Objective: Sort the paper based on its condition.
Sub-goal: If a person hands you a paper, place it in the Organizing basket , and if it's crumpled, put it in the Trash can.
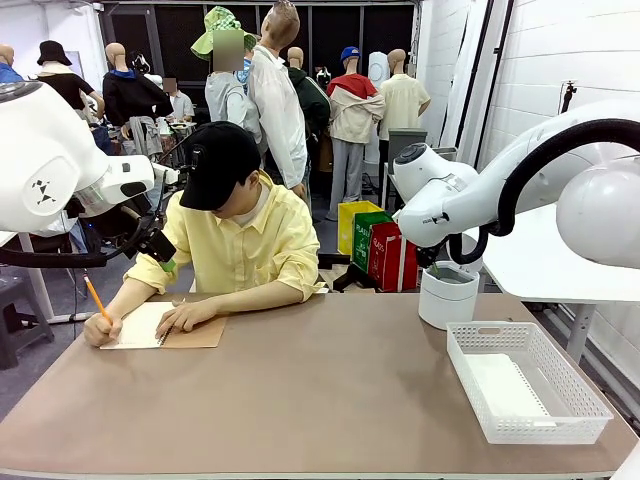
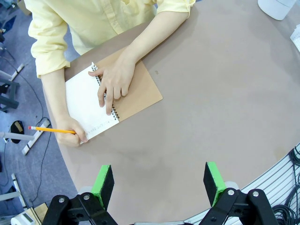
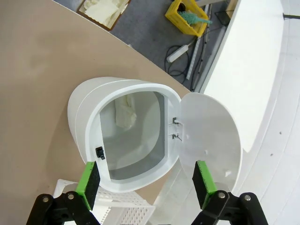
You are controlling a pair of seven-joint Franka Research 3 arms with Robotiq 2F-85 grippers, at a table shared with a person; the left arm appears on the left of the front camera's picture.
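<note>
- left gripper [image 2: 158, 185]: jaws spread wide, nothing between the green pads [image 2: 103, 183]. It hangs over a bare bit of the tan surface [image 2: 211, 108].
- from that wrist cam, the spiral-bound notebook with the brown cover [image 2: 140, 89] sits up at about 10 o'clock, open to a white page.
- the person in the pale yellow shirt [image 1: 245, 245] has their left hand [image 2: 115, 79] flat on the notebook. Their right hand [image 2: 75, 137] holds an orange pencil [image 2: 49, 130] at the page's edge.
- right gripper [image 3: 146, 180]: jaws also wide apart and gripping nothing. It's right above the white plastic bin [image 3: 82, 117].
- the bin's round white flip lid [image 3: 211, 136] is swung open toward 3 o'clock in that view.
- inside the bin there's a pale crumpled wad of paper [image 3: 125, 115] against the inner wall, around 11 o'clock of the opening.
- in the front cam the bin is at roughly 2 o'clock on the surface. The white perforated plastic basket [image 1: 530, 430] is just nearside of it at about 4 o'clock, and the notebook is over at 9 o'clock.
- a flat white sheet of paper [image 1: 505, 385] lies in the bottom of the basket, looks smooth from here.
</note>
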